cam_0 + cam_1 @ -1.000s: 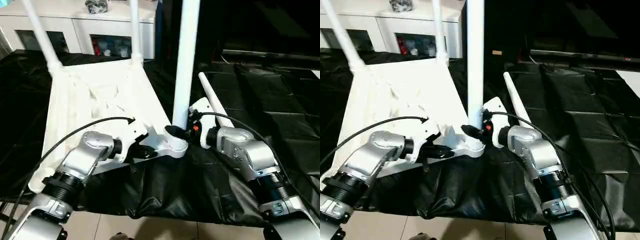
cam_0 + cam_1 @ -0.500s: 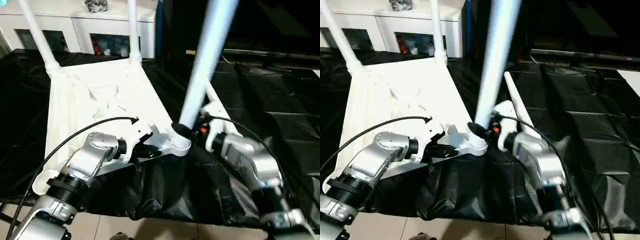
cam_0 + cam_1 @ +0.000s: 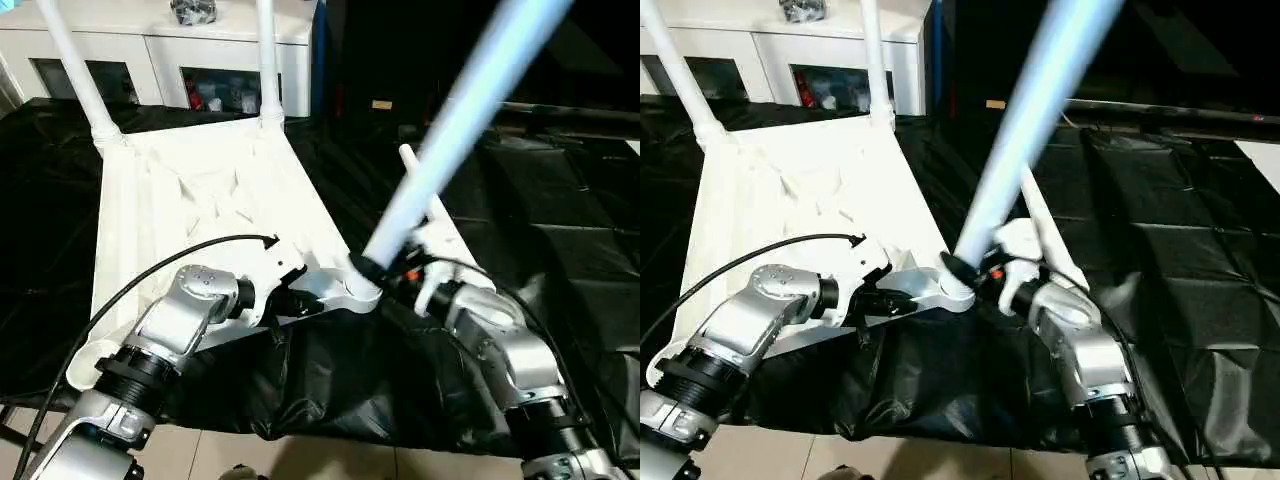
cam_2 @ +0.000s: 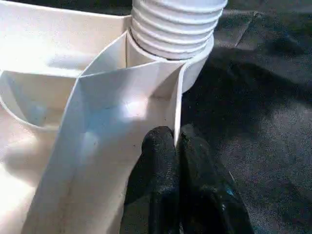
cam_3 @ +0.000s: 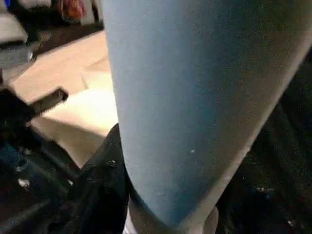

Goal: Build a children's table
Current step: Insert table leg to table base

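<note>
White plastic table top (image 3: 190,200) lies upside down on a black sheet (image 3: 560,230), two legs standing in its far corner sockets. At its near corner socket (image 3: 352,290), the left gripper (image 4: 176,146) pinches a thin rib, fingers together. The right gripper (image 3: 385,272) clamps the base of a third leg (image 3: 450,130), which tilts steeply to the right. A fourth leg (image 3: 1035,215) lies beside it on the sheet.
</note>
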Controlling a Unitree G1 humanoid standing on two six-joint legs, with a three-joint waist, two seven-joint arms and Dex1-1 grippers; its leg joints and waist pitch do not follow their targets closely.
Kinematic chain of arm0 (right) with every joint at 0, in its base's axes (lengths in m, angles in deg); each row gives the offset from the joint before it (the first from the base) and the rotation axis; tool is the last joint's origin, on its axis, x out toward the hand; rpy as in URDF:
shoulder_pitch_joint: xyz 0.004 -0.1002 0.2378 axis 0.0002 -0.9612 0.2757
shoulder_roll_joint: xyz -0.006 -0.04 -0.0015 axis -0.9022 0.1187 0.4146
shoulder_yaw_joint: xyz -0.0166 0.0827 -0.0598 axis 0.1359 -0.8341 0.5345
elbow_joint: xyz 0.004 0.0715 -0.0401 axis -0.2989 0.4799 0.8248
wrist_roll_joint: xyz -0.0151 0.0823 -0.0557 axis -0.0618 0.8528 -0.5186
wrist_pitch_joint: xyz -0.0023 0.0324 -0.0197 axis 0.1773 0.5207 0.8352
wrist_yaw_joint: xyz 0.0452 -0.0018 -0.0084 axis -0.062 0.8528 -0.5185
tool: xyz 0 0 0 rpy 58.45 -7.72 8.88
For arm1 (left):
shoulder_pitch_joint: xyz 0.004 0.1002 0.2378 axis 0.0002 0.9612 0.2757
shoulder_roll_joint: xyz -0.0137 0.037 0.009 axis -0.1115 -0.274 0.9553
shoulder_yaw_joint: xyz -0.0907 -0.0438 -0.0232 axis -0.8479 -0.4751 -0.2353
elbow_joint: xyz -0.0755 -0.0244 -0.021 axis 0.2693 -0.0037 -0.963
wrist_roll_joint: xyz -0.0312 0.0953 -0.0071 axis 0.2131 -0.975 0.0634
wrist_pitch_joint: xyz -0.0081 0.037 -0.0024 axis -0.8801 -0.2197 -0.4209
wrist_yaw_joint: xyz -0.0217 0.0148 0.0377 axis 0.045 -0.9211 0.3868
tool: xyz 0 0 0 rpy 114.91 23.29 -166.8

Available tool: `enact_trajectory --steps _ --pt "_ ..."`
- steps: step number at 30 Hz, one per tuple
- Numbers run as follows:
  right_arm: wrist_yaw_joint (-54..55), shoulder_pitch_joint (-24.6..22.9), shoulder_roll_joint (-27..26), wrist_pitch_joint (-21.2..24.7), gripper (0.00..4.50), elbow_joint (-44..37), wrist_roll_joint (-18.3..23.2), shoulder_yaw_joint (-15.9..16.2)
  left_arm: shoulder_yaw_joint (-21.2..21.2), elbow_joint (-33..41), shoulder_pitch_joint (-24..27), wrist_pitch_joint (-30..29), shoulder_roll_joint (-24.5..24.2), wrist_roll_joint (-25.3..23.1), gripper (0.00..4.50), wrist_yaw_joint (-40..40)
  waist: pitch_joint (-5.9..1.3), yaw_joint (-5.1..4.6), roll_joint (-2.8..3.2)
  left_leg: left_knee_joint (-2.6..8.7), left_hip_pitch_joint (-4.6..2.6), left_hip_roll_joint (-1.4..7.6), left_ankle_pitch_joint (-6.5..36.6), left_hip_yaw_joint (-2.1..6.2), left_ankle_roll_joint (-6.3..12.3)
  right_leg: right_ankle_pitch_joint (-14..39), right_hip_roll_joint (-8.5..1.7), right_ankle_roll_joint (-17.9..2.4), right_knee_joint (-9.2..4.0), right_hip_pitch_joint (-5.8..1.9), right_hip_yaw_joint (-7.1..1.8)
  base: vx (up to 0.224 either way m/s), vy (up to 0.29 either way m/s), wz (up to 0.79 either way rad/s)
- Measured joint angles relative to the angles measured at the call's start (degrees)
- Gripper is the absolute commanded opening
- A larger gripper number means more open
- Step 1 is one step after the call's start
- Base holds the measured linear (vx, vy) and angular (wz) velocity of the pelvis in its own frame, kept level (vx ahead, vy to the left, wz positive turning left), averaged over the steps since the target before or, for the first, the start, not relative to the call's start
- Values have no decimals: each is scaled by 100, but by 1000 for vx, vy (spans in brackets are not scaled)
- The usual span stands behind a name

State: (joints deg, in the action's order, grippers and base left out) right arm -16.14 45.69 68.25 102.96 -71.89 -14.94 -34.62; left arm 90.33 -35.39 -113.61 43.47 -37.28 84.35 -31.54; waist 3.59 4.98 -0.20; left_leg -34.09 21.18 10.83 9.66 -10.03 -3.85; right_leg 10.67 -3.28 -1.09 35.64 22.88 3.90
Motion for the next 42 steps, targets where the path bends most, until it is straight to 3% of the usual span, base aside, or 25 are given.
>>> enact_trajectory --steps 6,17,21,32,42 --pt "-82 266 109 170 189 77 -216 251 18 -1 0 46 -37 -59 0 0 -6 -32 -12 0 -4 1 0 0 0 0 0 0 0 0 1 0 0 0" --pt "-800 814 136 162 189 892 -133 314 54 46 0 71 -242 -98 0 218 -25 -152 -71 1 -8 2 0 1 0 -1 0 -1 0 -1 3 0 0 0" --pt "-1276 981 179 -14 189 1156 -128 365 121 218 20 86 -440 -121 0 387 4 -158 -120 15 -10 2 0 2 0 0 0 0 -3 -1 5 0 0 0" --pt "-1973 1107 335 -446 189 1303 -151 612 131 743 247 22 -768 -117 0 597 32 -155 -166 76 -11 -4 0 0 0 0 2 -1 -60 -4 8 0 0 0" --pt "-1724 1153 133 -517 189 1385 -167 564 17 1043 327 -314 -852 -125 0 468 110 -216 -197 119 -33 -11 0 -1 -2 2 3 -1 -71 -1 7 0 0 0"
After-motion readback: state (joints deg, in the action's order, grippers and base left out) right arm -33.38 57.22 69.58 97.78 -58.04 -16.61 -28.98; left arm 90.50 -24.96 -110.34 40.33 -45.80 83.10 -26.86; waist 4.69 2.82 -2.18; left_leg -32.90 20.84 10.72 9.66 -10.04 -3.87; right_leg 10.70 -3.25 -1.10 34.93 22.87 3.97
